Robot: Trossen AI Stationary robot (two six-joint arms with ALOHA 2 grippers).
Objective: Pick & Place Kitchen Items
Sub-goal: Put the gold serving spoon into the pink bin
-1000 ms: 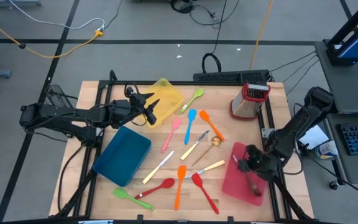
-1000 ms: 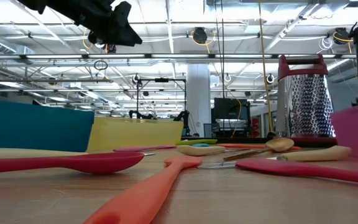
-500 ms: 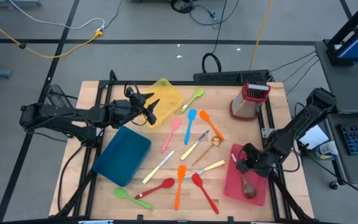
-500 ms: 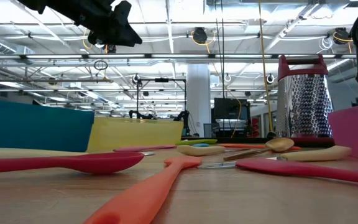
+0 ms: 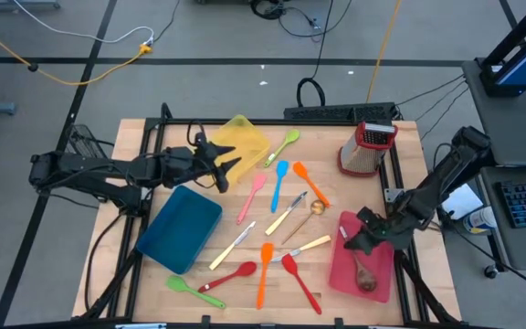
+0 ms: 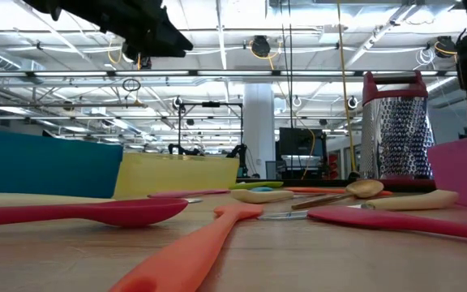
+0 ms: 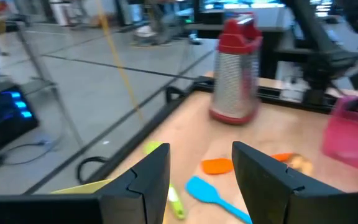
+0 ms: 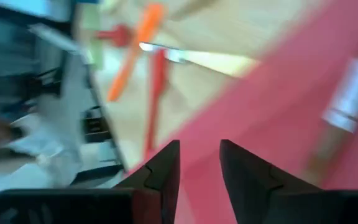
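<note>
From my remote station, reading left to right across the desk point(image 5: 135, 137): my left claw point(image 5: 229, 166) hangs above the near corner of the yellow tray point(image 5: 245, 139), fingers parted and holding nothing, the blue tray point(image 5: 184, 226) just below it in the overhead view. The loose kitchen items point(image 5: 277, 228) are scattered in the middle of the desk: a pink spoon point(image 5: 253, 196), a blue spatula point(image 5: 279, 181) and an orange spatula point(image 5: 310, 182) lie nearest the left claw, just off its tip toward the centre, their long axes running roughly from the back of the desk toward the front. Nearer the front edge lie a cream-handled knife point(image 5: 236, 245), a red spoon point(image 5: 233, 275), a long orange spatula point(image 5: 264, 270) and a red spatula point(image 5: 300, 281). At the back right stands the grater point(image 5: 369, 147), not part of the job. Farther right, my right claw point(image 5: 352, 243) hovers over the inner edge of the red tray point(image 5: 341, 270), fingers a little apart and empty; a wooden-handled utensil point(image 5: 365, 271) lies in that tray just below the claw. My judgement: for the next pick the right arm is nearer the cream-handled piece point(image 5: 310, 244) and the red spatula, which lie just off the tray's inner edge toward the centre; the left arm is better placed for the pink and blue pair
</note>
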